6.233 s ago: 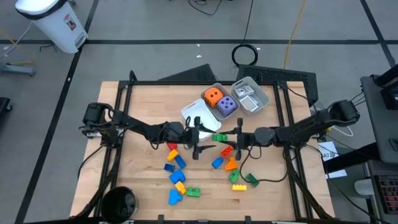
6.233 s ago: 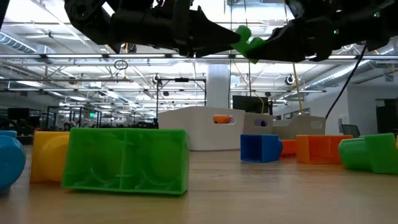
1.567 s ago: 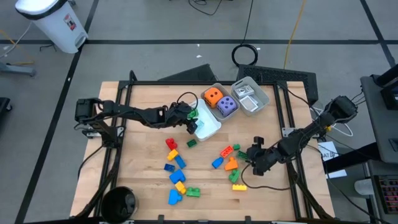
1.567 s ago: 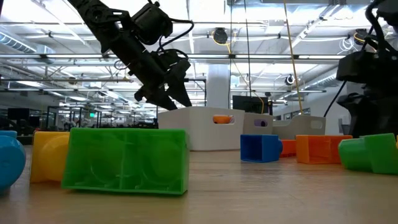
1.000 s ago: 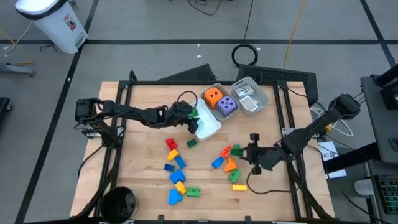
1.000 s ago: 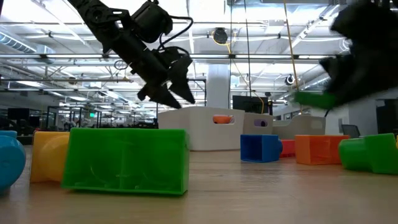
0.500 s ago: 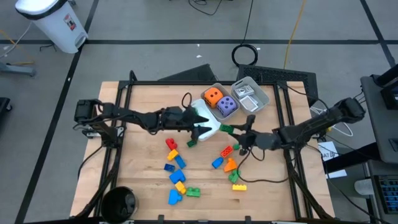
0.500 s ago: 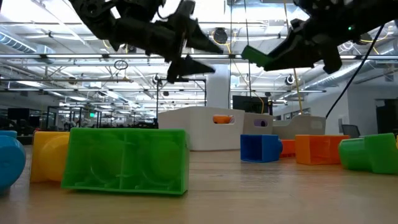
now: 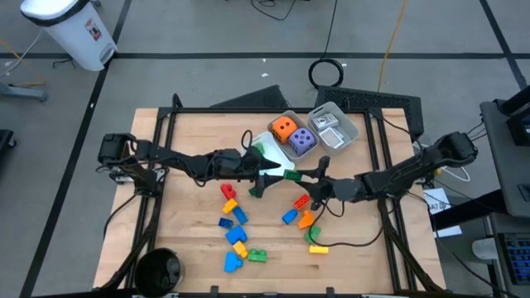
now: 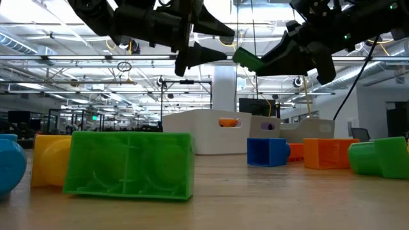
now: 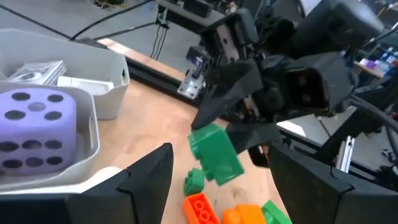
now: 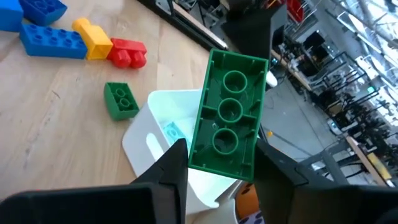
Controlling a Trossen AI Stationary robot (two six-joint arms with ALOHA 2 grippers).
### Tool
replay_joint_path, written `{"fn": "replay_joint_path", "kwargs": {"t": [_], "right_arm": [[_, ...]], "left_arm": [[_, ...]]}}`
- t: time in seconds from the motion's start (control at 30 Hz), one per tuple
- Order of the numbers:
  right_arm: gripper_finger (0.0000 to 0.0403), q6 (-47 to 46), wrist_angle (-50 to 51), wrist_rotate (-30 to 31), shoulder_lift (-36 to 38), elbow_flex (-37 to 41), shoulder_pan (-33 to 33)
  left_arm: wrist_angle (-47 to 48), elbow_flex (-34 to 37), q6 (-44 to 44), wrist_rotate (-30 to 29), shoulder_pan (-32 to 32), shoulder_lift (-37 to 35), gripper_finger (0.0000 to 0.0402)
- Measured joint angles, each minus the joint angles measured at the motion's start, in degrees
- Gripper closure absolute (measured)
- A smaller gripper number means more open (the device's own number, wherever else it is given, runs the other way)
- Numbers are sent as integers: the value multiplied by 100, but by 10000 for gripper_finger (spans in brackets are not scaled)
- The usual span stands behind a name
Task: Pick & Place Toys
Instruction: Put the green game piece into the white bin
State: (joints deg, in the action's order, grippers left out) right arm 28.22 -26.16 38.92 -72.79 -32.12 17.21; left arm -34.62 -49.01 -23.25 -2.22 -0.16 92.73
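Right gripper clamped on green brick, held aloft beside white tray, presented for handover. Left gripper spread wide and empty, facing the brick to receive it. Remaining bricks scattered on table.

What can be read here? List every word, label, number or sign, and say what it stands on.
No text can be read in any view.
Red label on the white bin: too small to read.
Cards in the grey tray: print blurred.
Purple die: dots only, no numerals.
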Motion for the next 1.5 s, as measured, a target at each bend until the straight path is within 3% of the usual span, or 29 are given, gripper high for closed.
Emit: {"fn": "replay_joint_path", "kwargs": {"t": [0.53,0.83,1.0,1.13,1.33,1.5], "right_arm": [[294,99,-321,0,-129,0,-6],[293,63,-313,2,-129,2,2],[297,39,-251,0,-129,2,11],[286,-2,-209,6,-129,2,9],[265,-83,-233,34,-125,0,15],[251,-1009,50,242,68,0,187]], "left_arm": [[90,-17,-65,-248,-103,46,133],[854,-966,105,-176,-132,758,133],[1090,-1154,-2,-177,0,839,136],[1038,-1154,1,-170,20,839,181],[1081,-1154,163,-173,26,837,306],[1605,-1139,495,-166,125,568,305]]}}
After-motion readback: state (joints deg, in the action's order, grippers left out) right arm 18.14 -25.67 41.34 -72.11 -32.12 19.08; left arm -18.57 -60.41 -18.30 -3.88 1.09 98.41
